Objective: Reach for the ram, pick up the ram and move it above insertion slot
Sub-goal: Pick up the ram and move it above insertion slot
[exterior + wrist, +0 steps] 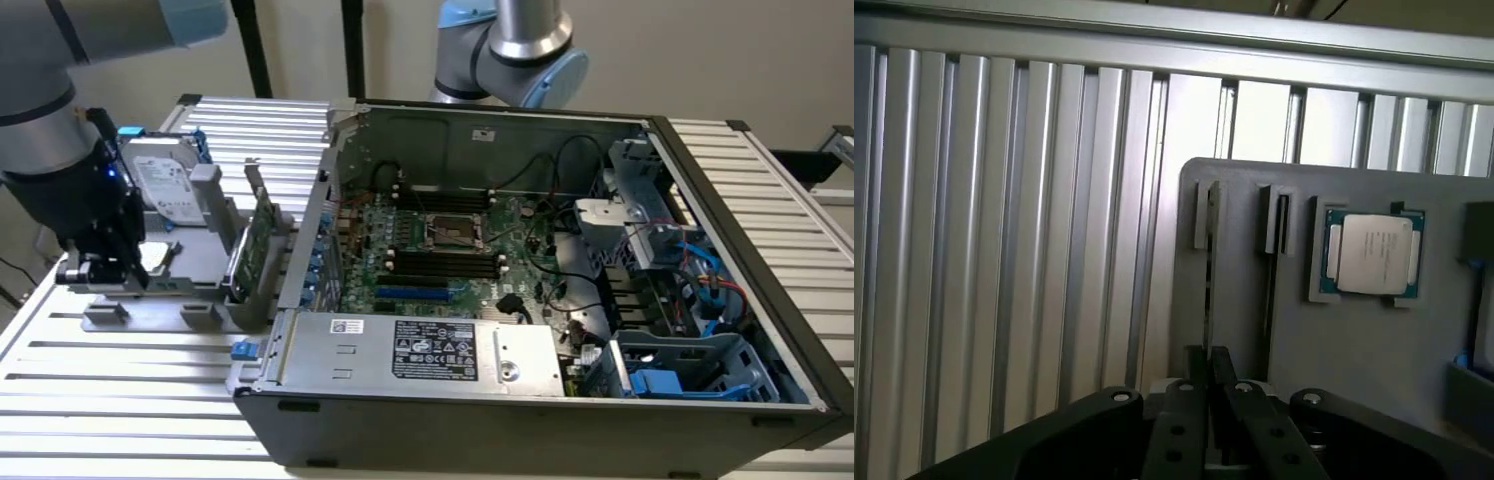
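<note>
My gripper (114,272) hangs low over the grey holder (134,312) at the exterior view's left, outside the computer case. In the wrist view its fingers (1192,372) stand close together, shut. The ram is edge-on, a thin dark line running along the holder's narrow slot. The black insertion slots (441,265) lie on the green motherboard inside the open case, well to the exterior view's right of my gripper.
A silver hard drive (167,185) and a green expansion card (254,235) stand upright on the holder between my gripper and the case wall. A processor chip (1373,252) sits in the holder (1354,350). A power supply (414,350) and cables crowd the case.
</note>
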Available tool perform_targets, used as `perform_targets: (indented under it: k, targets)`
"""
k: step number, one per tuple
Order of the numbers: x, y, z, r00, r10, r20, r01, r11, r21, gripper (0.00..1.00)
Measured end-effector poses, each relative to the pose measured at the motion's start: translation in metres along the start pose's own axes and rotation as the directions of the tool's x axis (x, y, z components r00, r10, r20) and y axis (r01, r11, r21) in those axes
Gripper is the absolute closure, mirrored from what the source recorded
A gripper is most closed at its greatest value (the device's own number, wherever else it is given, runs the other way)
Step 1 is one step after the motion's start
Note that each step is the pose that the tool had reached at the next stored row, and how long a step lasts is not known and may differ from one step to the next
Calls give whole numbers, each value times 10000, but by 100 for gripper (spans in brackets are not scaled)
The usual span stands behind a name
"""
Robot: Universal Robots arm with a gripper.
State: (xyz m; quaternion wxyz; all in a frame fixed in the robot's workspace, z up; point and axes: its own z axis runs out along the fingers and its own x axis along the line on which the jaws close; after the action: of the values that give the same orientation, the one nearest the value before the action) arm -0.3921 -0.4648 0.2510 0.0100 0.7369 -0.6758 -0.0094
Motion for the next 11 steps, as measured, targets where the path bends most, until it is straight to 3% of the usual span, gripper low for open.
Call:
perform_targets:
  k: [6,11]
  targets:
    - [28,-13,-273,10000,1,0,-1,10000,0,86]
    - [56,-140,-505,10000,-1,2,1,10000,3,86]
